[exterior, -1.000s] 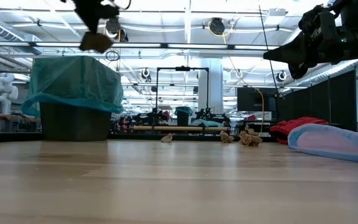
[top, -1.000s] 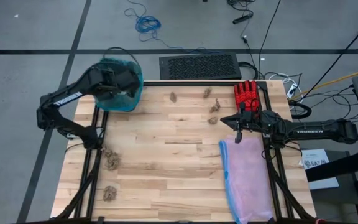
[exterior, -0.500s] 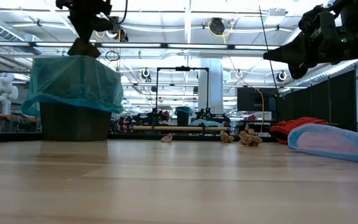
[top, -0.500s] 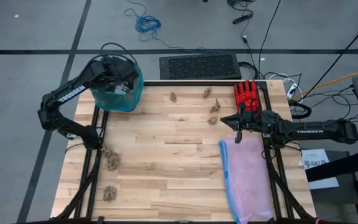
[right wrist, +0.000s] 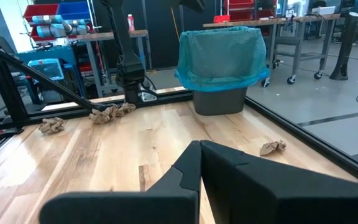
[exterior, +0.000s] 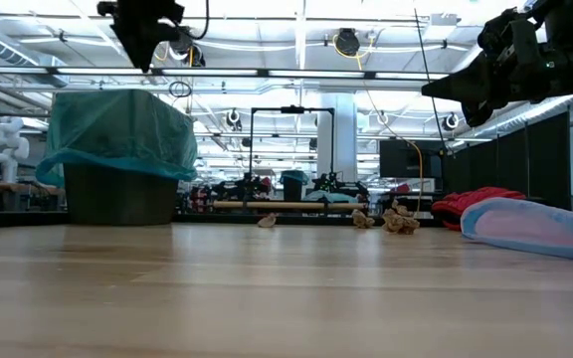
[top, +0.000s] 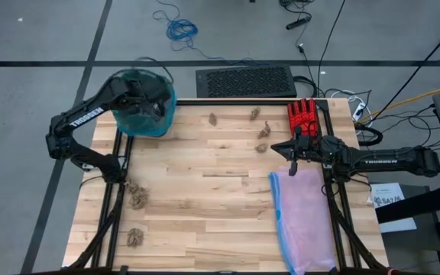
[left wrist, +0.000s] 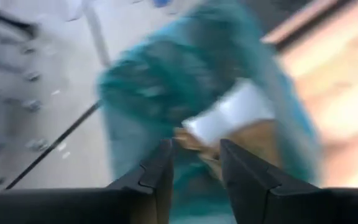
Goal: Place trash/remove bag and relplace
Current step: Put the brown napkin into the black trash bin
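L gripper (top: 145, 98) hangs over the bin (top: 144, 107) at the table's (top: 220, 198) 10 o'clock corner; its fingers (left wrist: 160, 171) stand apart w/ nothing between them. The teal bag (exterior: 117, 129) lines the bin, rim folded over the outside. Inside, per L wrist view, a brown wad (left wrist: 253, 140) lies next to a white scrap (left wrist: 232, 112). R gripper (top: 292, 156) sits at about 3 o'clock, fingers pressed together, empty, above the near end of the pink bag (top: 305, 221), which lies flat toward 4–5 o'clock. Red glove (top: 302, 116) lies at 2 o'clock, just beyond the R gripper. Loose wads on the wood: three near 12–1 o'clock (top: 213, 119) (top: 255, 113) (top: 264, 131), one more close by (top: 261, 147) just beside the R gripper, and two on the L side at 8 o'clock (top: 136, 196) and 7 o'clock (top: 134, 237).
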Controlling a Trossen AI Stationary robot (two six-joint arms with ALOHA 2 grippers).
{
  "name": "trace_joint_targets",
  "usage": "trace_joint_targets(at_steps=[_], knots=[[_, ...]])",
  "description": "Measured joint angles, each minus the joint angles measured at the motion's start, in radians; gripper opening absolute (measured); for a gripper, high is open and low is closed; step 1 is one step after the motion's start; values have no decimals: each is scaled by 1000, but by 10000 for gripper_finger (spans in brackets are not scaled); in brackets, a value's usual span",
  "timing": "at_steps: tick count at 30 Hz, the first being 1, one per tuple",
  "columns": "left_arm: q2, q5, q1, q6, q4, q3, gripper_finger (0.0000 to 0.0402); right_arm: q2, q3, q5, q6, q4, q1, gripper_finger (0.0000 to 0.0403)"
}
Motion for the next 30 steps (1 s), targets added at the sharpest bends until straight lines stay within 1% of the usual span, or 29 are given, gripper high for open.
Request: trace_joint_targets(at_steps=[2,4,6,7,9,12,18,21,27,30], knots=[[1,56,-60,-6,6,0,91,0,0,0,-2,0,0,0],[2,107,-129,-25,14,0,56,0,0,0,-2,0,0,0],[3,139,-199,-77,20,0,19,0,0,0,-2,0,0,0],[8,153,-233,-111,18,0,10,0,0,0,-1,0,0,0],[19,176,-305,-168,15,-2,7,0,0,0,1,-1,0,0],[35,184,-413,-253,13,-28,2,0,0,0,1,-1,0,0],[67,240,-609,-474,12,-172,1,0,0,0,1,-3,0,0],[75,302,-699,-607,21,-261,1,0,0,0,1,-3,0,0],[82,472,-886,-895,54,-409,1,0,0,0,1,-3,0,0],[82,503,-968,-1047,113,-458,1,0,0,0,1,-3,0,0]])
